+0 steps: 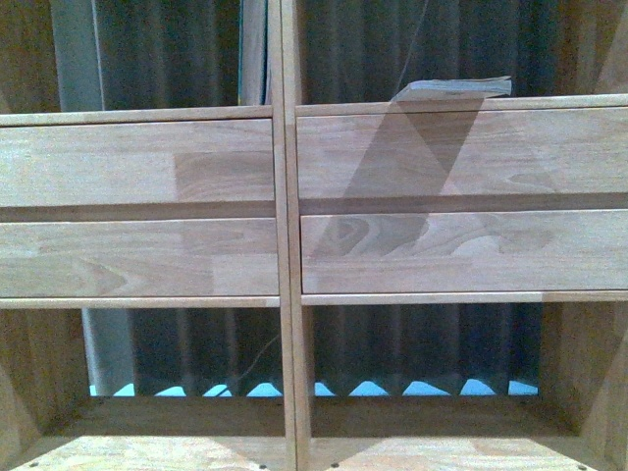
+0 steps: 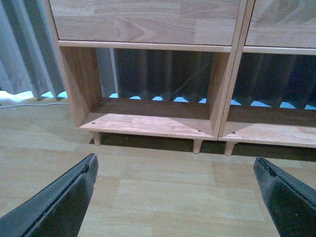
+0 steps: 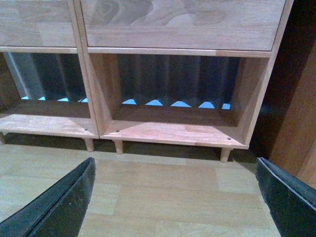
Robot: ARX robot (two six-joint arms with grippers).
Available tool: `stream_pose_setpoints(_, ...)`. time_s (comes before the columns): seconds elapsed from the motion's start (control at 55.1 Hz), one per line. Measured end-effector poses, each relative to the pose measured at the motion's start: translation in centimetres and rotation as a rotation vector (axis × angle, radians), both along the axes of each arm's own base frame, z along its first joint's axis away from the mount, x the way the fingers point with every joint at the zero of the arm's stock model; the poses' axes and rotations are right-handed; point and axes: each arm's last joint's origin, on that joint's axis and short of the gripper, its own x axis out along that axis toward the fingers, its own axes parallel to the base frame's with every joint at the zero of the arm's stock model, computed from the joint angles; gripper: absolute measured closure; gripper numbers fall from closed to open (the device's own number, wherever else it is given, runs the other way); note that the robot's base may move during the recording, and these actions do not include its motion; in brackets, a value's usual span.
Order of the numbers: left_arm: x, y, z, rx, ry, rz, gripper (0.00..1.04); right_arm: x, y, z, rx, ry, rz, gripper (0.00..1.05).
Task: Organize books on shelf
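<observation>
From the front, the shelf (image 1: 285, 255) fills the view. A thin pale book (image 1: 456, 88) lies flat in the upper right compartment, on the board above the drawers (image 1: 451, 157), its long side running left to right (cover too blurred to read).

Left wrist view: the left gripper (image 2: 175, 197) is spread wide above the wooden floor (image 2: 148, 168), holding nothing.

Right wrist view: the right gripper (image 3: 173, 197) gapes just as wide and empty, facing the bottom right compartment.

We see a grey pleated curtain (image 1: 422, 49) hanging at the back, with blue daylight under its hem. A thin cord (image 2: 190, 80) hangs against it. A darker orange-brown cabinet (image 3: 301, 123) stands on pale plank flooring (image 2: 163, 187).
</observation>
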Motion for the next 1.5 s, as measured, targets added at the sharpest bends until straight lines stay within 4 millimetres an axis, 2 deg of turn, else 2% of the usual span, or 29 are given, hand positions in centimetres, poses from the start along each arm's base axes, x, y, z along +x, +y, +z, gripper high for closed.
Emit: stream_pose_setpoints(1.505, 0.0, 0.0, 0.0, 0.0, 0.0, 0.0, 0.07, 0.0, 0.0, 0.0, 0.0, 0.0, 0.0, 0.07)
